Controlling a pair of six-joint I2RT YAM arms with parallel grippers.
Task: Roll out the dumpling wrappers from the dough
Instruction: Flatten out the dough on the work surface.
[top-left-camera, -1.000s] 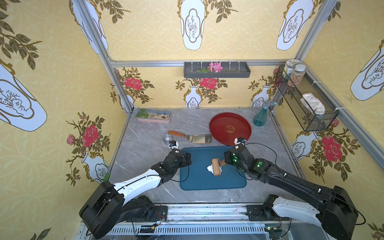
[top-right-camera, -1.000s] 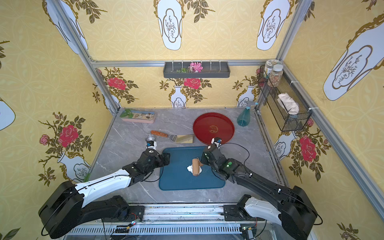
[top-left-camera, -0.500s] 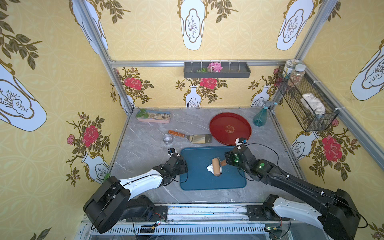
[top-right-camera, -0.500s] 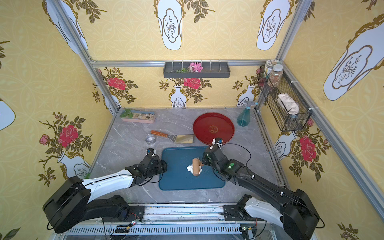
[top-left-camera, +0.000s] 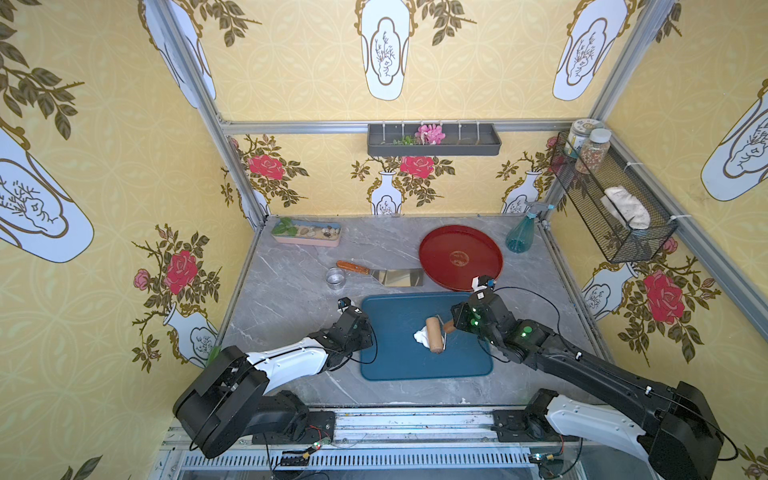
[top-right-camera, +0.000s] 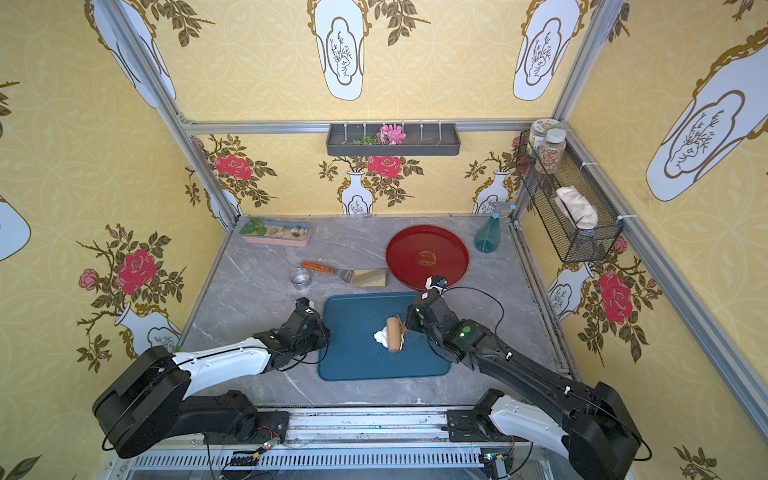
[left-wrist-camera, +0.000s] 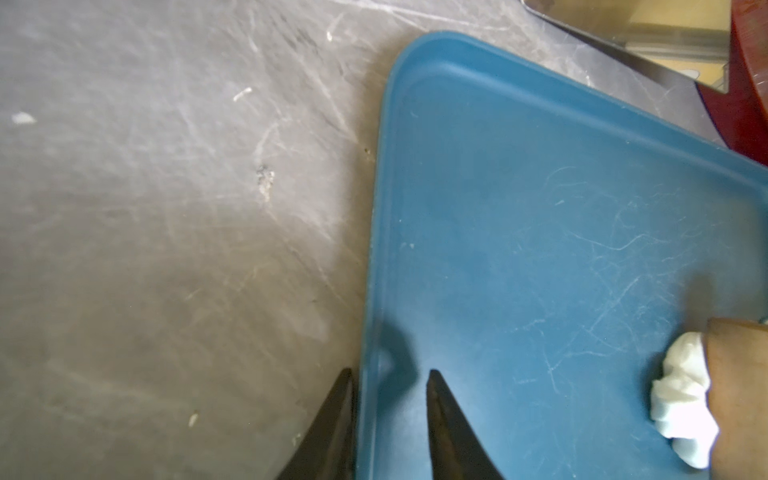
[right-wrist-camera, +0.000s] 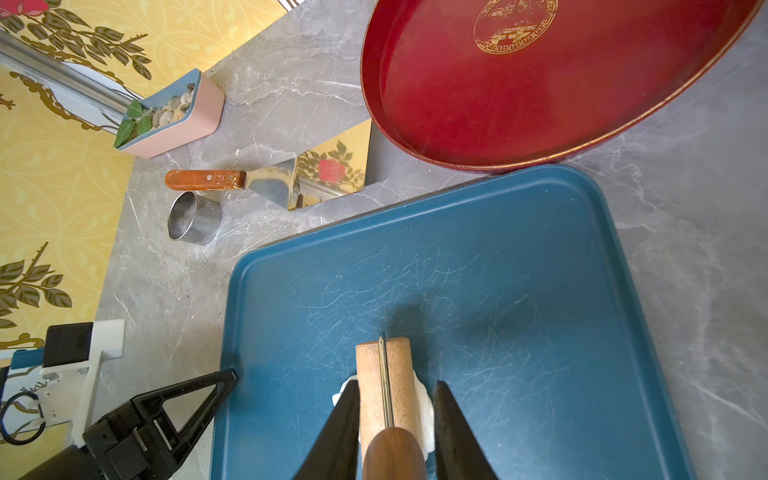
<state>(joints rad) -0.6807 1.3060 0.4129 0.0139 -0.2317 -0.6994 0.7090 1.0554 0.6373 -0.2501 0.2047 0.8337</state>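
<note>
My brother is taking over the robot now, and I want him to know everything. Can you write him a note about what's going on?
Right gripper: shut on the roller handle, with the roller resting on the dough.
Left gripper: jaws straddle the blue tray rim; unclear if they pinch it.
Dough: a crumpled lump mid-tray, not flat.
Done: no round wrappers visible yet.
Left: roll the dough thin, probably cut discs with the steel ring, and maybe move them to the red plate.

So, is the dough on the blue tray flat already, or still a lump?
Still a lump: the dough bulges in crumpled folds beside the wooden roller, not a thin disc.
</note>
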